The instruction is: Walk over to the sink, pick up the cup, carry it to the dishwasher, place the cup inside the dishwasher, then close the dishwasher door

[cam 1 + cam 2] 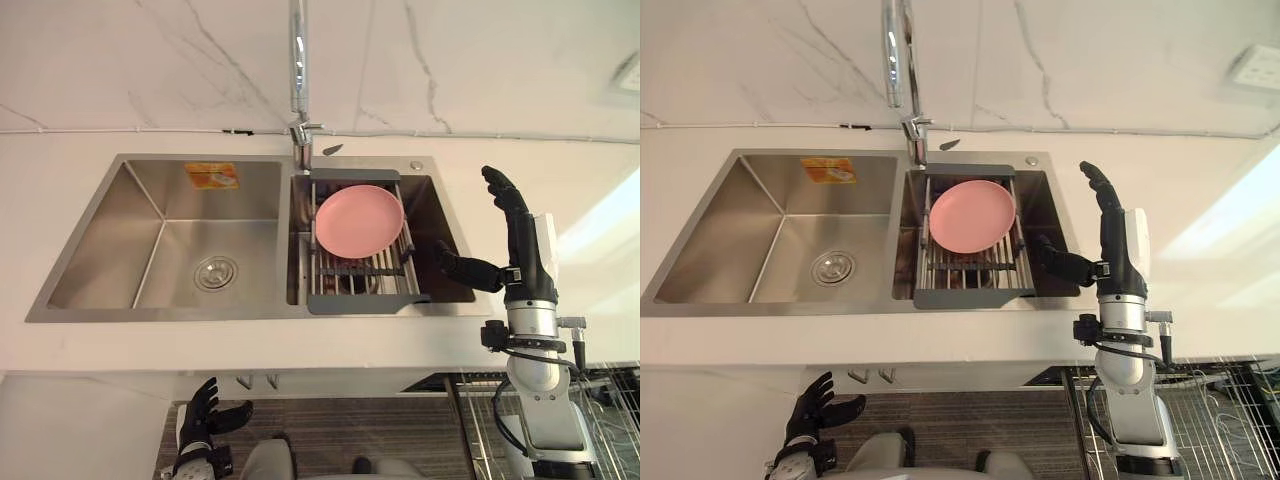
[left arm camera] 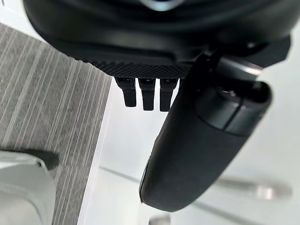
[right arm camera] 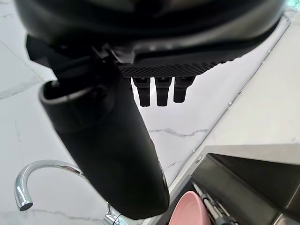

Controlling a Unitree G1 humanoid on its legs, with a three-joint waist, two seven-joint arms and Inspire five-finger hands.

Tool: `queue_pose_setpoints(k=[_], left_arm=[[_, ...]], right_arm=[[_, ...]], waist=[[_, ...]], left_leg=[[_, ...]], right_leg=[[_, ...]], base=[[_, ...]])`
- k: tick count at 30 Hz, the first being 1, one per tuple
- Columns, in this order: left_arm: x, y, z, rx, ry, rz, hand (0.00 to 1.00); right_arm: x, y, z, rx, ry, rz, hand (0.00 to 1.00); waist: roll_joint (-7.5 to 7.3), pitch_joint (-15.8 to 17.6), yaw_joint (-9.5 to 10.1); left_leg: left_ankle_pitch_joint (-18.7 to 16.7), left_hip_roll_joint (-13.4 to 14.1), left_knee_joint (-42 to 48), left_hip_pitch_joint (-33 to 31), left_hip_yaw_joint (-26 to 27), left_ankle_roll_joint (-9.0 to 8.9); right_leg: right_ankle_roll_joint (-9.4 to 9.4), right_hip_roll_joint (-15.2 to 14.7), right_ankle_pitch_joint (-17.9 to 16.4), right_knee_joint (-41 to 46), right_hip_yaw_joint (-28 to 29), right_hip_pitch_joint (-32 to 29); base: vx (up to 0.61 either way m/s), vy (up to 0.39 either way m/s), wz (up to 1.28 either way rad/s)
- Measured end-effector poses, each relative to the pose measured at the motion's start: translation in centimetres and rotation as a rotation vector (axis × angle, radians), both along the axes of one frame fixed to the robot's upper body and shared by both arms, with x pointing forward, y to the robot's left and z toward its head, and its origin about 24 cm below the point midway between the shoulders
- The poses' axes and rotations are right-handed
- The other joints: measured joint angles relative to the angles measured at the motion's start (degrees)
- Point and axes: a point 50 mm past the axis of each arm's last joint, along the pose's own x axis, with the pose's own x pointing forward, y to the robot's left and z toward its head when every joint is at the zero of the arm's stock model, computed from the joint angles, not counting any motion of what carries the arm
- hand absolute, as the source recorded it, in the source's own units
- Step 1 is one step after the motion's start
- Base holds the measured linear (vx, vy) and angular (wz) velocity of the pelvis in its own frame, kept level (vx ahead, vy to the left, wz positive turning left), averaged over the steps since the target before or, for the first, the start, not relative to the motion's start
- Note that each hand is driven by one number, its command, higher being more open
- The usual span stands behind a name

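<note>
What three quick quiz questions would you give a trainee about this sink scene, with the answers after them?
1. What lies on the rack in the right basin of the sink? A: a pink plate. B: a green bowl. C: a frying pan.
2. True or false: the right robot hand is curled round the faucet.
3. Fill the blank: the round drain is in the ___ basin.

Key: 1: A. 2: false; its fingers are straight and it is raised over the counter beside the sink, holding nothing. 3: left.
</note>
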Motion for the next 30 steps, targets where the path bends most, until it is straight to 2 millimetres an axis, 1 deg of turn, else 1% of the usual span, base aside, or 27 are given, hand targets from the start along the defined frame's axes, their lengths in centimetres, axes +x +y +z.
queue_pose_setpoints(k=[3, 5, 9, 10, 17, 22, 24, 27, 29, 30], left_arm=[[-0.6, 0.2, -0.2, 0.005, 0.018, 0.002, 0.90], [-1.0, 0.2, -0.3, 0.004, 0.029, 0.002, 0.90], [-1.1, 0.1, -0.4, 0.001, 0.034, 0.001, 0.90], [-1.6, 0.7, -0.9, 0.013, 0.087, -0.008, 0.90], [-1.7, 0.7, -1.0, 0.011, 0.090, -0.007, 0.90], [-2.2, 0.5, -1.3, -0.008, 0.111, -0.009, 0.90], [-2.8, 0.4, -1.6, -0.017, 0.141, -0.006, 0.90], [-3.8, 0.5, -2.0, -0.026, 0.183, 0.005, 0.90], [-4.5, 0.6, -2.2, -0.027, 0.206, 0.011, 0.90], [-4.6, 0.6, -2.2, -0.026, 0.208, 0.011, 0.90]], right_arm=[[0.1, 0.4, -0.1, -0.008, 0.008, 0.027, 0.90], [0.1, 0.6, -0.2, -0.013, 0.017, 0.041, 0.90], [0.2, 0.4, -0.7, -0.021, 0.046, 0.043, 0.90], [0.5, 0.6, -2.8, -0.042, 0.153, 0.077, 0.90], [0.5, 0.7, -2.8, -0.040, 0.155, 0.075, 0.90], [0.6, 1.1, -3.3, -0.013, 0.174, 0.047, 0.90], [0.7, 1.2, -3.4, -0.017, 0.176, 0.037, 0.90], [1.1, 1.1, -3.0, -0.021, 0.161, 0.020, 0.90], [1.6, 1.1, -2.5, -0.046, 0.145, 0.020, 0.90], [1.8, 1.0, -2.4, -0.058, 0.143, 0.020, 0.90]], waist=[[-0.08, -0.05, 0.01], [-0.14, -0.08, -0.11], [-0.25, -0.14, -0.44], [-0.28, -0.76, -1.56], [-0.28, -0.76, -1.48], [-0.27, -0.75, -1.28], [-0.25, -0.76, -1.23], [-0.27, -0.75, -1.20], [-0.32, -0.72, -1.17], [-0.34, -0.71, -1.11]], left_leg=[[0.60, -0.74, -2.49, 1.91, -0.04, 0.58], [1.35, -0.84, -4.00, 2.48, 0.22, 0.44], [2.80, -0.86, -6.33, 3.26, 0.50, 0.19], [10.57, -1.90, -15.14, 4.23, 0.13, 0.23], [10.58, -1.90, -15.16, 4.80, 0.16, 0.24], [10.58, -1.77, -15.47, 7.34, 0.17, 0.23], [10.60, -1.77, -15.72, 8.25, 0.20, 0.18], [11.19, -1.85, -17.21, 9.06, 0.09, -0.37], [11.78, -2.00, -18.18, 9.29, -0.51, -0.34], [11.83, -2.10, -18.41, 9.29, -0.89, -0.28]], right_leg=[[0.07, -0.58, 0.09, -0.69, 0.58, 1.08], [0.08, -0.83, 0.11, -0.81, 1.37, 0.85], [0.06, -0.75, 0.24, -1.24, 1.91, 0.61], [1.43, -1.49, 3.13, -4.26, 2.86, -1.51], [1.44, -1.50, 3.14, -4.25, 2.90, -0.92], [1.44, -1.47, 3.14, -4.26, 2.92, 1.46], [1.46, -1.49, 3.11, -4.24, 2.99, 2.19], [1.55, -1.54, 3.06, -4.25, 2.93, 2.27], [1.99, -1.56, 2.86, -4.35, 2.76, 2.18], [2.01, -1.58, 2.86, -4.35, 2.63, 2.12]], base=[[0.03, 0.027, 0.04], [0.00, 0.003, -0.07], [-0.01, -0.019, -0.05], [0.00, 0.000, 0.00], [0.00, 0.000, 0.00], [-0.02, -0.007, 0.00], [-0.07, -0.017, -0.01], [-0.06, -0.012, 0.01], [-0.05, -0.014, 0.05], [-0.04, -0.016, 0.09]])
